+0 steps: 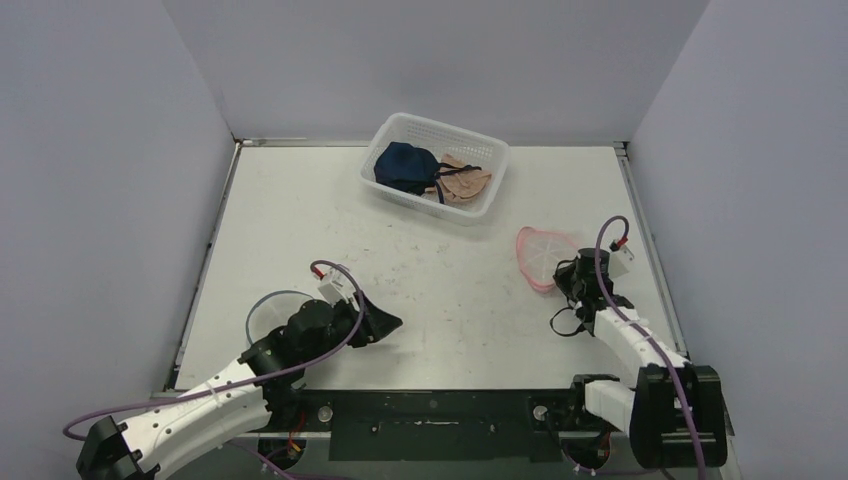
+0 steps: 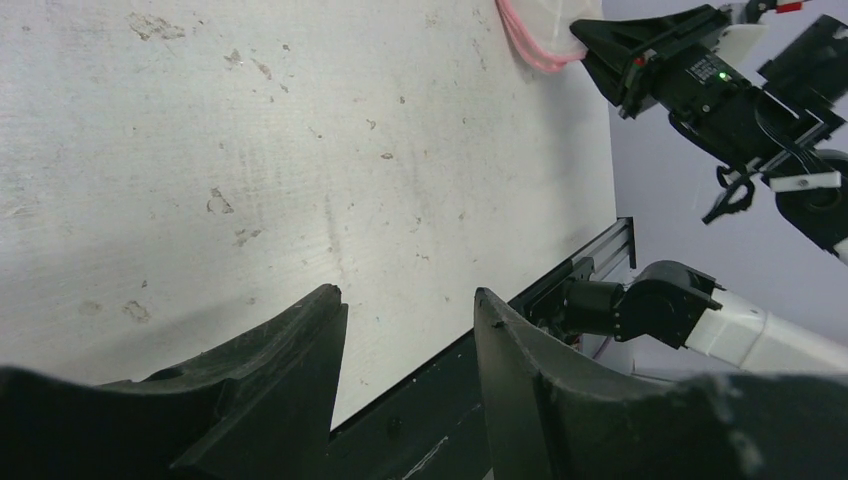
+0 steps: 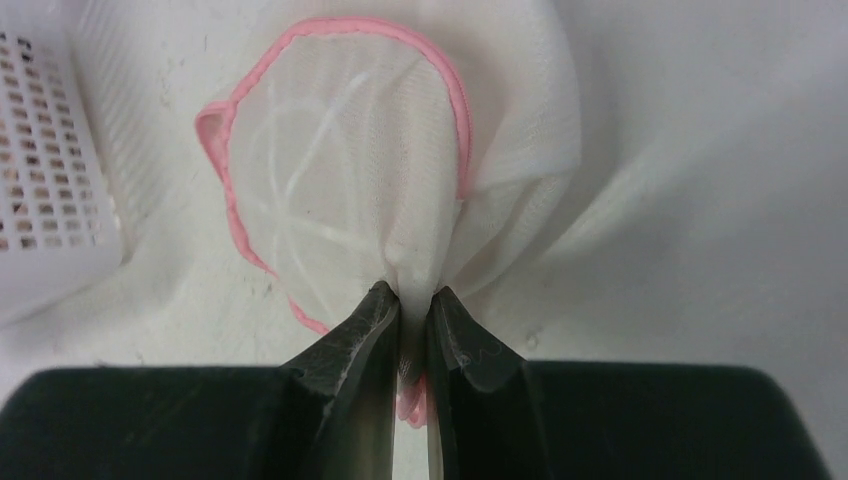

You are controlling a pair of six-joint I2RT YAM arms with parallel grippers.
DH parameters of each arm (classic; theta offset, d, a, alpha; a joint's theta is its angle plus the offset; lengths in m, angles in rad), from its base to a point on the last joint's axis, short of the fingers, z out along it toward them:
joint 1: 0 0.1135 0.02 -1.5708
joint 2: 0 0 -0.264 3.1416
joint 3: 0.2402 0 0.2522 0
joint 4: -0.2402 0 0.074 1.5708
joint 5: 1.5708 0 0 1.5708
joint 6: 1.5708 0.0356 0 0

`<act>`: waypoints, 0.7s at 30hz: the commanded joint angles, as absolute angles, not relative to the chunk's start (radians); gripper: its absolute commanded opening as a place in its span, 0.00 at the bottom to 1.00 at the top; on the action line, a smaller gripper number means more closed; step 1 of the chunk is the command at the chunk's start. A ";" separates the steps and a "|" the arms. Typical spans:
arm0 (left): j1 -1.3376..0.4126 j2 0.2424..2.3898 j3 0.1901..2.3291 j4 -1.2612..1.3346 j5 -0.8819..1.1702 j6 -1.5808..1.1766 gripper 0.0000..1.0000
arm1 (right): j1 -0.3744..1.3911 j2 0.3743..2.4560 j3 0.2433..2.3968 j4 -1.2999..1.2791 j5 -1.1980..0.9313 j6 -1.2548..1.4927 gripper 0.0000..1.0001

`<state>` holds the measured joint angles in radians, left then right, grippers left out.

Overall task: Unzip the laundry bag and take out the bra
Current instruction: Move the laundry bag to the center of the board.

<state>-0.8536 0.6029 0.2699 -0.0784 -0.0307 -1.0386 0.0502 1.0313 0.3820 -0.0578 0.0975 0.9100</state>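
The laundry bag is white mesh with a pink edge and lies at the right of the table. My right gripper is at its near edge. In the right wrist view the gripper is shut on a bunched fold of the bag, and pink trim shows between the fingers. Only thin white ribs show through the mesh. A navy bra and a beige bra lie in the basket. My left gripper hovers open and empty over the front of the table.
The white plastic basket stands at the back centre, and its wall is just left of the bag. Grey walls enclose the table on three sides. A black rail runs along the near edge between the arm bases.
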 commanded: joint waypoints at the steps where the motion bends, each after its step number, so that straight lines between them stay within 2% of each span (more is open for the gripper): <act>1: -0.848 0.570 0.264 -0.042 -0.018 -1.053 0.48 | 0.002 1.205 0.462 0.213 0.086 0.937 0.05; 8: -0.849 0.523 0.323 -0.132 -0.041 -1.034 0.48 | -0.029 1.526 0.669 0.329 0.076 0.949 0.05; 17: -0.848 0.481 0.394 -0.231 -0.105 -1.002 0.48 | -0.030 1.732 0.845 0.327 0.034 0.944 0.06; 18: -0.848 0.482 0.403 -0.240 -0.109 -0.996 0.48 | -0.031 1.735 0.844 0.325 0.029 0.942 0.09; 19: -0.848 0.484 0.411 -0.249 -0.113 -0.991 0.49 | -0.031 1.733 0.843 0.321 0.026 0.938 0.17; 21: -0.848 0.486 0.431 -0.269 -0.123 -0.982 0.51 | -0.031 1.719 0.834 0.315 0.023 0.930 0.36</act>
